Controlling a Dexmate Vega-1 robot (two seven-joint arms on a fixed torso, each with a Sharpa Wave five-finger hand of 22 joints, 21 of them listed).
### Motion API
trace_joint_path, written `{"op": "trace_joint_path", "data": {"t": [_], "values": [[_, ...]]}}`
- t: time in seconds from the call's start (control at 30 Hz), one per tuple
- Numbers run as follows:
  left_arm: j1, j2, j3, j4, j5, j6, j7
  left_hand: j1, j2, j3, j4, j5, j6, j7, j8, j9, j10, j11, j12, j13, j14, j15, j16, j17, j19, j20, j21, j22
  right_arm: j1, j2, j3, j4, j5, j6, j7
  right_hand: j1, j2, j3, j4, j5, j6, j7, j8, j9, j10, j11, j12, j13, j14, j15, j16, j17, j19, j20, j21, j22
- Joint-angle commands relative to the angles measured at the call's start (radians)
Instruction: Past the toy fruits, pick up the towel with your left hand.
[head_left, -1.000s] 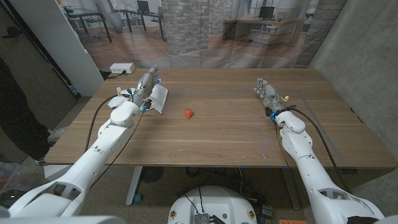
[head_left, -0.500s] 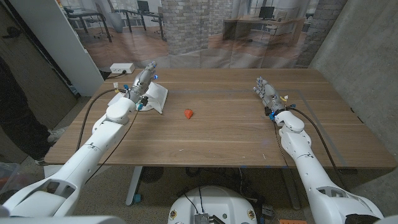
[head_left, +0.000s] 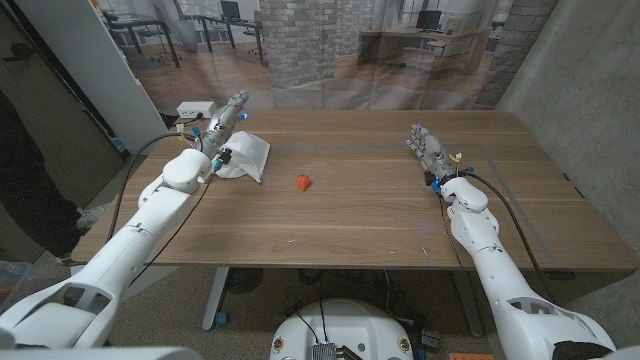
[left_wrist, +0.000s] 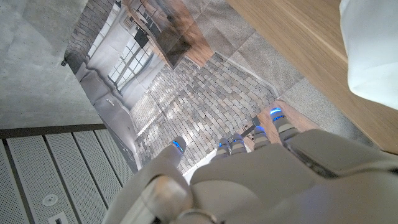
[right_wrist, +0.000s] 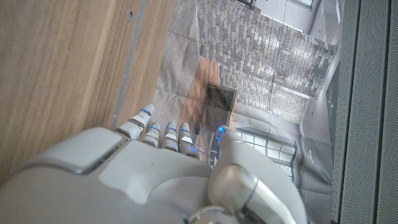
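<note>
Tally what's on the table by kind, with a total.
Towel, white: 1
Toy fruit, red-orange: 1
Robot hands over the table: 2, left hand by the towel, right hand near the right side
Power socket box, white: 1
Total: 5

Matt brown wood grain across the table (head_left: 350, 215). Soft white cloth for the towel (head_left: 247, 158), creased. Smooth, glossy pale plastic shells on the left hand (head_left: 225, 120) and right hand (head_left: 428, 150).

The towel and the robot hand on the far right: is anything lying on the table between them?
Yes. In the head view a small red toy fruit lies between the towel and the right robot hand; the remaining table there is bare wood.
</note>
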Motion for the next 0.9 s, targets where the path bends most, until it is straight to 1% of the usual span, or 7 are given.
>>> {"op": "trace_joint_path", "data": {"t": [0.03,0.37,0.47,0.77,0.9], "values": [[-0.002,0.041,-0.011,-0.031,0.047,0.020,0.002,0.017,0.041,0.006,-0.010,-0.002,0.003,-0.002,-0.001,0.003,-0.027,-0.002,-0.001,0.004,-0.034,0.006,-0.007,-0.001,-0.001,0.012,-0.001,0.001,0.006,0.003,-0.002,0.009,-0.001,0.003,0.001,0.006,0.009,0.004,-0.008,0.005,0.004,0.008,0.006,0.005,0.004,0.008,0.006,0.006,0.000,0.004,0.002,0.003,0.011,-0.006,0.006,0.003],[-0.001,0.089,-0.019,-0.059,0.099,0.035,-0.004,0.027,0.044,0.013,-0.017,-0.007,0.011,-0.002,0.000,0.003,-0.024,-0.002,-0.001,0.003,-0.029,0.005,-0.007,-0.001,0.004,0.013,0.000,0.001,0.001,0.005,-0.002,0.005,-0.001,0.006,0.001,0.007,0.009,0.004,-0.009,0.005,0.004,0.007,0.006,0.005,0.005,0.008,0.006,0.006,0.001,0.004,0.002,0.002,0.011,-0.006,0.006,0.003],[0.001,0.104,-0.023,-0.070,0.114,0.041,-0.007,0.032,0.043,0.016,-0.021,-0.010,0.013,-0.003,0.000,0.003,-0.022,-0.003,-0.001,0.003,-0.027,0.004,-0.007,-0.002,-0.007,0.010,-0.006,0.001,-0.002,0.006,-0.002,0.000,-0.001,0.005,-0.001,0.007,0.009,0.004,-0.009,0.005,0.005,0.007,0.006,0.005,0.005,0.008,0.006,0.006,0.001,0.004,0.002,0.002,0.012,-0.006,0.006,0.003],[0.009,0.153,-0.032,-0.106,0.176,0.065,-0.007,0.038,0.043,0.019,-0.027,-0.014,0.016,-0.003,0.000,0.003,-0.023,-0.003,-0.003,0.003,-0.028,0.003,-0.009,-0.002,-0.011,0.011,-0.008,0.000,-0.014,0.006,-0.003,-0.019,-0.003,0.002,-0.004,0.007,0.009,0.004,-0.010,0.005,0.005,0.007,0.006,0.005,0.005,0.008,0.006,0.006,0.001,0.004,0.001,0.002,0.012,-0.006,0.006,0.002],[0.011,0.169,-0.041,-0.117,0.184,0.074,-0.018,0.042,0.042,0.021,-0.030,-0.016,0.016,-0.003,-0.001,0.003,-0.023,-0.005,-0.003,0.003,-0.029,0.002,-0.010,-0.002,-0.011,0.010,-0.009,0.000,-0.018,0.007,-0.004,-0.026,-0.002,0.000,-0.004,0.007,0.009,0.004,-0.011,0.005,0.005,0.007,0.006,0.005,0.004,0.008,0.006,0.006,0.001,0.005,0.001,0.002,0.013,-0.006,0.006,0.002]]}}
